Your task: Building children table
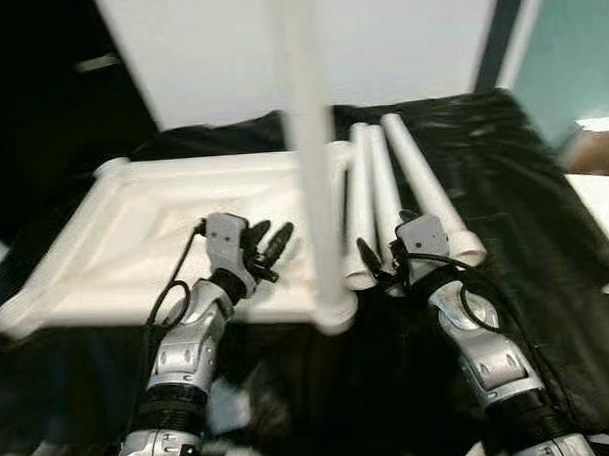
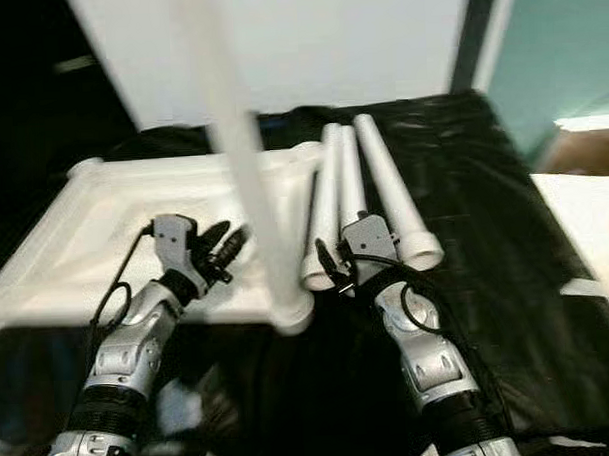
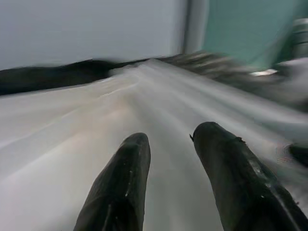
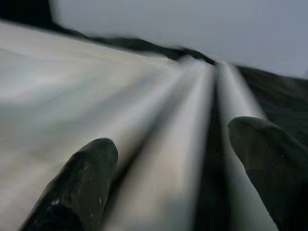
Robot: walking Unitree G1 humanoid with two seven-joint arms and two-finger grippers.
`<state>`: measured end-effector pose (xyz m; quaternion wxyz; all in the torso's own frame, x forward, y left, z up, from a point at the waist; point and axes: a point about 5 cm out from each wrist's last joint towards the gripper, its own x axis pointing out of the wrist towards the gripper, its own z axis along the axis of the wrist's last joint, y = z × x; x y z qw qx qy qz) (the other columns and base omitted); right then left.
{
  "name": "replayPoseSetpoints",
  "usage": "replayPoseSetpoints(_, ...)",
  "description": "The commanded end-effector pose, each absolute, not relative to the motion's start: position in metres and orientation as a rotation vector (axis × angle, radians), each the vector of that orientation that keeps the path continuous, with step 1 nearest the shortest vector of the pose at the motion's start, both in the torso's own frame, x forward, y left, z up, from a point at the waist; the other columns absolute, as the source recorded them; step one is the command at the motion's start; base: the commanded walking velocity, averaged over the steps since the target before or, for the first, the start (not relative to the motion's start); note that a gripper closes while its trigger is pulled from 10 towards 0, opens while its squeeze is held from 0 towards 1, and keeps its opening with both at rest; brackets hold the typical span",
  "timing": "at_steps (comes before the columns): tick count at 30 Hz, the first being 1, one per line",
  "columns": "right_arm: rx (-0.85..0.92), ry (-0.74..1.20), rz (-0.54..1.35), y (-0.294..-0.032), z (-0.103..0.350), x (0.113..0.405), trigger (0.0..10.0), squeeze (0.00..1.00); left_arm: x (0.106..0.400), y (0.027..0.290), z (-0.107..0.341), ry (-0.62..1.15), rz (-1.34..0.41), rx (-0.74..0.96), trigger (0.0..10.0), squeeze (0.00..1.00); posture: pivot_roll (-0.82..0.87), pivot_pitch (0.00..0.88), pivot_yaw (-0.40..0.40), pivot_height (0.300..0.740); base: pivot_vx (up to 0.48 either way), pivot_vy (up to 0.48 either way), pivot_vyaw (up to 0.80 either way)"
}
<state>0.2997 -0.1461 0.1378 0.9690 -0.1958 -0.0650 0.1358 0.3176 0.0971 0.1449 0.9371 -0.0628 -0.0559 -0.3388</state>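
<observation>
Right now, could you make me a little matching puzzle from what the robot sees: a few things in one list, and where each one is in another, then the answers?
Things:
1. tabletop
2. standing leg
3. loose legs
4. left gripper
5. right gripper

Places:
A. lying side by side on the black sheet
B. open, over the near ends of the loose legs
C. upright at the tabletop's near corner
D. flat on the black sheet, underside up
E. open, over the tabletop

Pairs: 1-D, 2-C, 3-A, 4-E, 5-B
</observation>
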Motion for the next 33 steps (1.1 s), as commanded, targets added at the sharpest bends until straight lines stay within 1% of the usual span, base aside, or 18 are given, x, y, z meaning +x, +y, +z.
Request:
replayPoseSetpoints(1,-0.375,-0.111,0.303,-0.135,0.132,0.300,10.0,0.00,0.317,0.112,0.140,-0.094,-0.653,-0.100,10.0,0.00,0.02,0.000,0.096,0.740,0.000,0.000,0.00)
replayPoseSetpoints(12,-0.376,-0.103,0.303,-0.135,0.130,0.298,10.0,0.00,0.315,0.111,0.139,-0.091,-0.661,-0.090,10.0,0.00,0.02,0.000,0.099,0.740,0.000,0.000,0.00)
replayPoseSetpoints(14,-0.375,-0.102,0.303,-0.135,0.130,0.297,10.0,0.00,0.315,0.112,0.137,-0.078,-0.654,-0.020,10.0,0.00,0.02,0.000,0.101,0.740,0.000,0.000,0.00)
replayPoseSetpoints(15,-0.375,-0.102,0.303,-0.135,0.130,0.297,10.0,0.00,0.315,0.112,0.137,-0.078,-0.654,-0.020,10.0,0.00,0.02,0.000,0.101,0.740,0.000,0.000,0.00)
replayPoseSetpoints(16,-0.375,-0.102,0.303,-0.135,0.129,0.296,10.0,0.00,0.314,0.114,0.132,-0.031,-0.670,0.115,10.0,0.02,0.02,0.000,0.103,0.740,0.000,0.000,0.00)
replayPoseSetpoints(19,-0.375,-0.102,0.303,-0.135,0.129,0.295,10.0,0.00,0.313,0.115,0.130,-0.013,-0.682,0.159,10.0,0.02,0.02,0.000,0.103,0.740,0.000,0.000,0.00)
replayPoseSetpoints(20,-0.374,-0.101,0.302,-0.135,0.129,0.295,10.0,0.00,0.310,0.118,0.127,0.018,-0.718,0.180,10.0,0.21,0.02,0.000,0.104,0.740,0.000,0.000,0.00)
replayPoseSetpoints(21,-0.375,-0.100,0.301,-0.135,0.129,0.295,10.0,0.00,0.303,0.121,0.125,0.037,-0.785,0.169,10.0,0.53,0.02,0.000,0.101,0.740,0.000,0.000,0.00)
replayPoseSetpoints(22,-0.375,-0.100,0.301,-0.135,0.129,0.295,10.0,0.00,0.303,0.121,0.125,0.037,-0.785,0.169,10.0,0.53,0.02,0.000,0.101,0.740,0.000,0.000,0.00)
replayPoseSetpoints(23,-0.375,-0.099,0.301,-0.135,0.129,0.295,10.0,0.00,0.296,0.126,0.125,0.052,-0.845,0.153,10.0,0.67,0.02,0.000,0.101,0.740,0.000,0.000,0.00)
replayPoseSetpoints(24,-0.376,-0.099,0.302,-0.135,0.129,0.296,10.0,0.00,0.291,0.131,0.124,0.073,-0.899,0.149,10.0,0.66,0.03,0.000,0.099,0.740,0.000,0.000,0.00)
replayPoseSetpoints(26,-0.376,-0.099,0.303,-0.134,0.129,0.296,10.0,0.00,0.288,0.134,0.124,0.085,-0.927,0.148,10.0,0.66,0.03,0.000,0.099,0.740,0.000,0.000,0.00)
replayPoseSetpoints(28,-0.379,-0.100,0.308,-0.133,0.129,0.297,10.0,0.00,0.287,0.142,0.123,0.127,-0.970,0.166,10.0,0.62,0.04,0.000,0.091,0.740,0.000,0.000,0.00)
replayPoseSetpoints(29,-0.380,-0.100,0.309,-0.133,0.129,0.298,10.0,0.00,0.287,0.144,0.123,0.140,-0.984,0.168,10.0,0.62,0.04,0.000,0.091,0.740,0.000,0.000,0.00)
replayPoseSetpoints(30,-0.381,-0.101,0.311,-0.133,0.130,0.298,10.0,0.00,0.287,0.147,0.125,0.149,-0.998,0.166,10.0,0.58,0.04,0.000,0.090,0.740,0.000,0.000,0.00)
replayPoseSetpoints(33,-0.383,-0.101,0.313,-0.133,0.130,0.298,10.0,0.00,0.289,0.152,0.126,0.166,-1.018,0.165,10.0,0.56,0.04,0.000,0.090,0.740,0.000,0.000,0.00)
